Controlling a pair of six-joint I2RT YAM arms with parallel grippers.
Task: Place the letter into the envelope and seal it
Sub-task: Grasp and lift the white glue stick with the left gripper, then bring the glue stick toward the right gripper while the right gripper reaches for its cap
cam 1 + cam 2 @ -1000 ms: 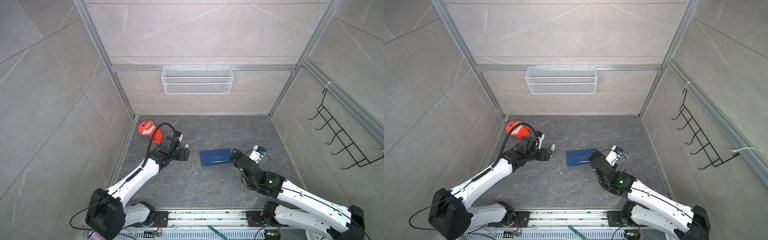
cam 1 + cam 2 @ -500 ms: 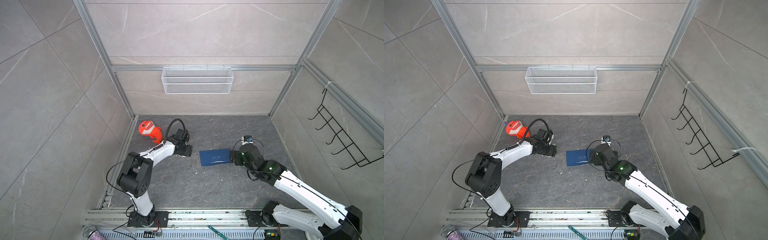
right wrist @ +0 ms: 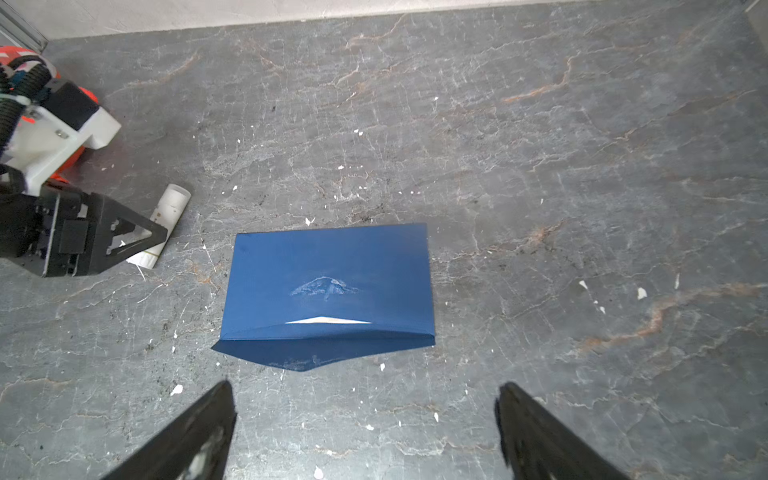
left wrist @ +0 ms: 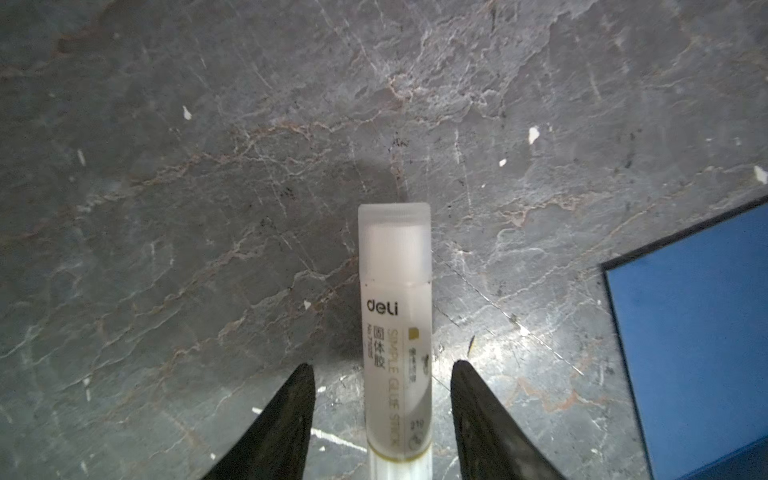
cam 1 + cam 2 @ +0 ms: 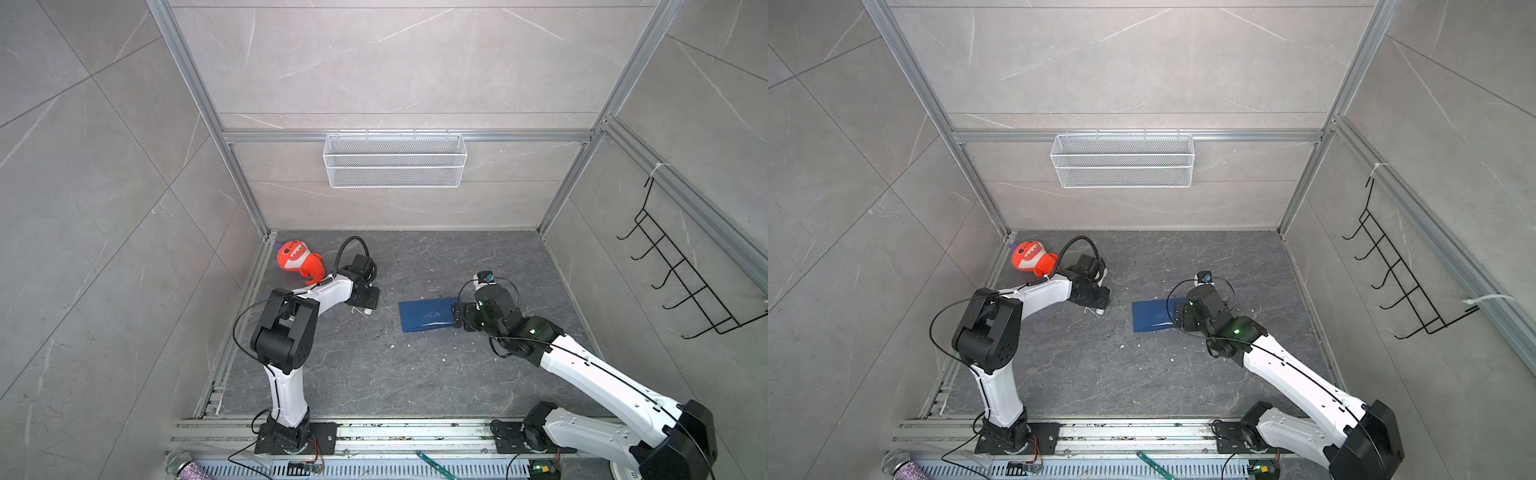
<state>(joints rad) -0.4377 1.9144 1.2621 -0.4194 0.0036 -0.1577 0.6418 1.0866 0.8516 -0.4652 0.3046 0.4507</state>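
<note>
As I read it from my console, glue stick [image 4: 397, 332]: printed "deli", "固体胶", "SIMPLE GLUE STICK".
left pincer [image 4: 380, 363]: open, straddling the stick, gaps either side.
right pincer [image 3: 365, 388]: wide open, empty, near the envelope.
envelope [image 3: 328, 266]: navy, flat on tabletop, flap open, pale smudge.
tabletop [image 3: 540, 166]: dark veined stone, white flecks.
walls [image 5: 395, 62]: grey tile.

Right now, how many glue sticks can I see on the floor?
1. The glue stick lies on the floor between the open jaws of the left gripper, apart from the envelope. More could be hidden from these views.
</note>
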